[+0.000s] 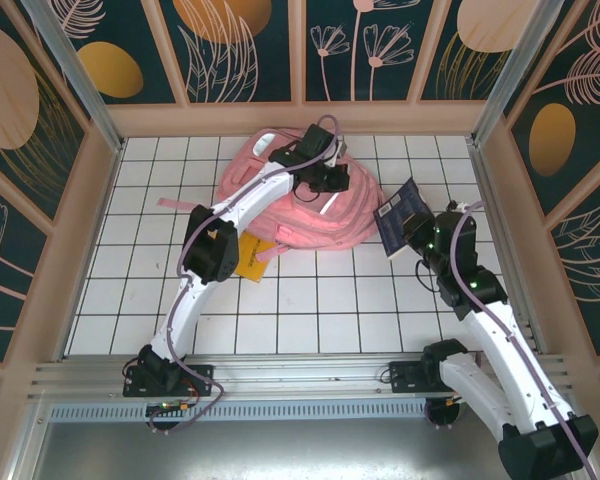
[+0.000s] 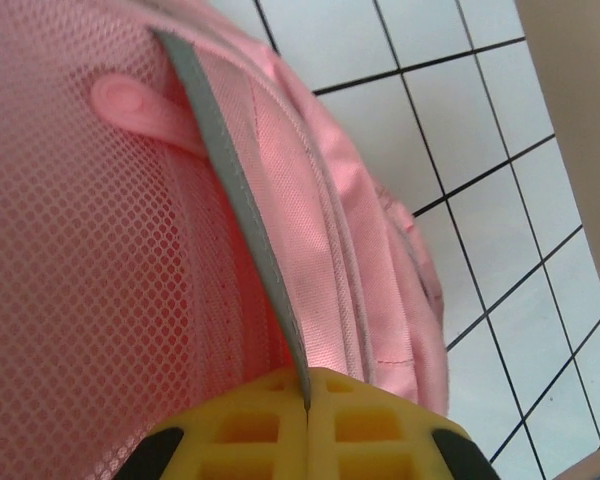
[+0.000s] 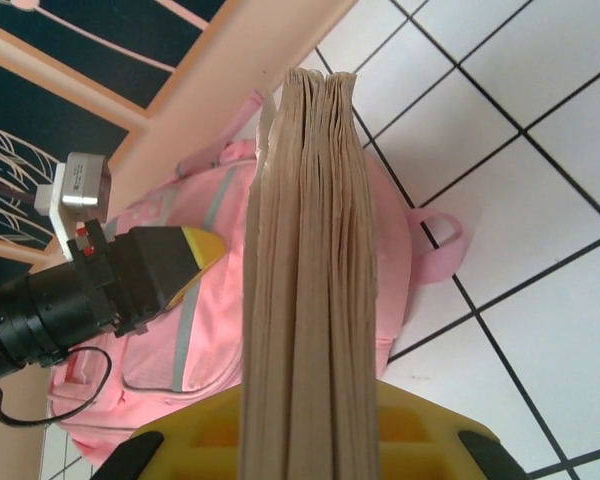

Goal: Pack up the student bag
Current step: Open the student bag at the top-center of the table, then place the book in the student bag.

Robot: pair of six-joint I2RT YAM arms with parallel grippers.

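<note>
Left wrist cam had the left tool (image 2: 307, 400) pinched shut on the grey stripe (image 2: 242, 210) of the student bag (image 2: 90, 290), so I'd guess the job was tugging that edge up gently, no yanking, to gape the opening. Meanwhile the right tool (image 3: 305, 440) was clamped on a thick book (image 3: 305, 250), held near the bag; it'd want a wide mouth before going in. Bag itself was soft pink with a mesh panel, floppy, lying slumped at the far end of the white tiled surface (image 1: 310, 300), and looked like it'd sag shut if let go.
</note>
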